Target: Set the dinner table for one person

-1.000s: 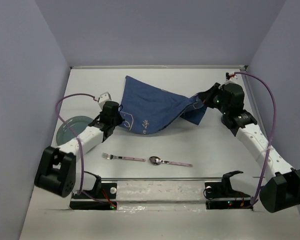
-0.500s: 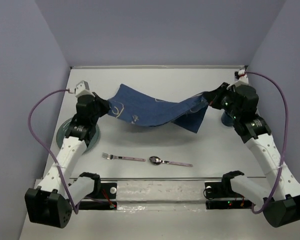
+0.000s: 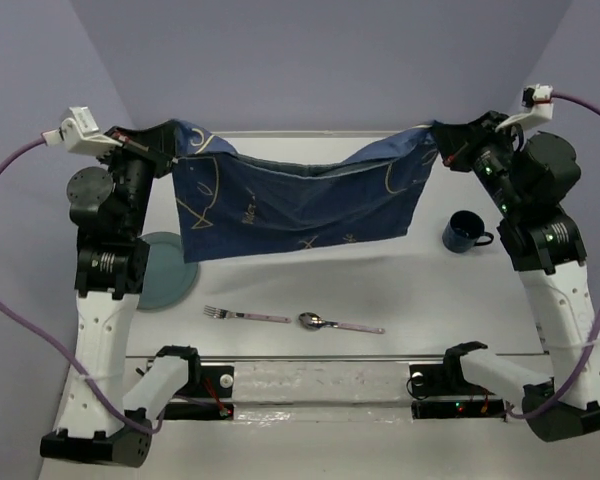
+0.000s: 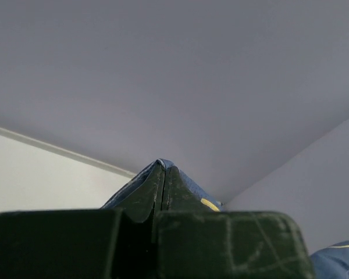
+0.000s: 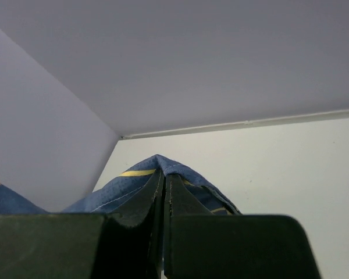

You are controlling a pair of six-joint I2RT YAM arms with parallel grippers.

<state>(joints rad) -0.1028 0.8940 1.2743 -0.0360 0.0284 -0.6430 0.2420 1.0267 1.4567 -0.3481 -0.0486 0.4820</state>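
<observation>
Dark blue cloth (image 3: pixel 300 205) with pale line drawings, spread wide and hanging like a banner between the two raised arms. Top edge sagging in the middle, lower edge loose above the far half of the white surface (image 3: pixel 280 285), a soft shadow under it.

Left jaws pinched tight on the cloth's upper left corner, seen from the left wrist as a blue fold (image 4: pixel 189 189) poking out between closed black fingers (image 4: pixel 145 197). Right jaws likewise clamped on the upper right corner, blue fabric with a yellow line (image 5: pixel 134 186) bunched around the closed fingertips (image 5: pixel 183 203).

Left arm (image 3: pixel 105 270) upright at the left side, right arm (image 3: pixel 555 270) upright at the right.

Surface lying flat beneath everything, from the arm bases at the near edge back to the far wall, lilac walls on both sides.

On it: a grey-green plate (image 3: pixel 165 272) at the left, partly behind the left arm; a dark blue mug (image 3: pixel 465 231) at the right, upright, handle toward the right arm; a fork (image 3: pixel 245 316) and a spoon (image 3: pixel 340 324) end to end in the near middle, apart from each other, both with pale pink handles pointing right.
</observation>
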